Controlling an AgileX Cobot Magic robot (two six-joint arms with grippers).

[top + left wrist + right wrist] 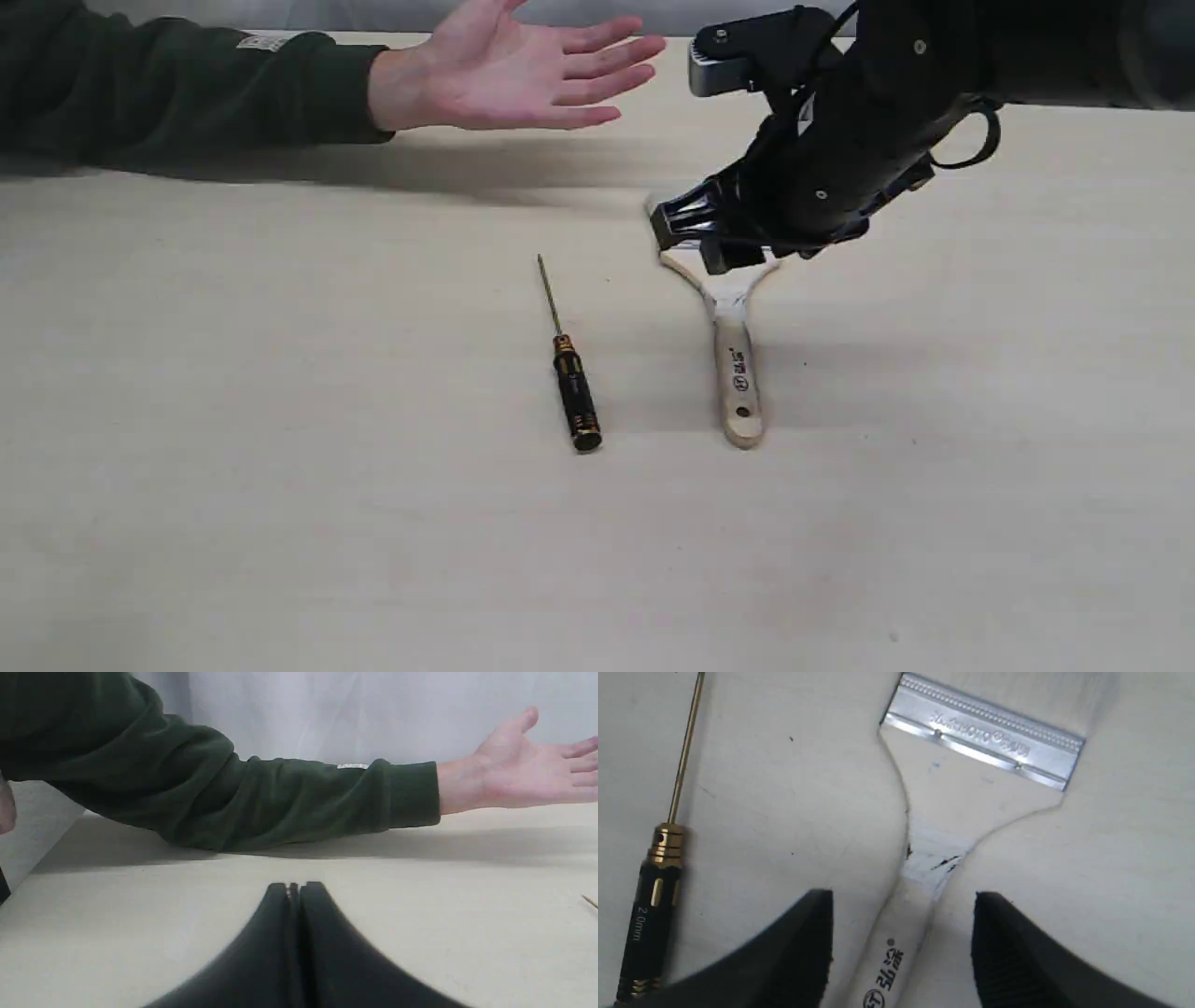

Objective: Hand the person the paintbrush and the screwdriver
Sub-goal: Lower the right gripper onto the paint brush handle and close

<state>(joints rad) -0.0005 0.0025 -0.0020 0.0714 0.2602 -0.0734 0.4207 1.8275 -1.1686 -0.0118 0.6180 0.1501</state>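
Observation:
The paintbrush (737, 369) lies flat on the table, wooden handle toward the near edge; its head is hidden under my right gripper (705, 241). In the right wrist view the silver ferrule (985, 742) shows, and my right gripper (903, 895) is open with a finger on each side of the brush's narrow neck, not touching it. The screwdriver (571, 383) (654, 896) lies parallel just left of the brush. The person (523, 75) holds an open palm over the far table edge, green sleeve to the left. My left gripper (294, 889) is shut and empty, well above the table.
The person's sleeved forearm (280, 798) stretches across the table in front of my left gripper. The pale wooden table (280, 467) runs wide to the left and toward the near edge. A white backdrop (373, 714) stands behind.

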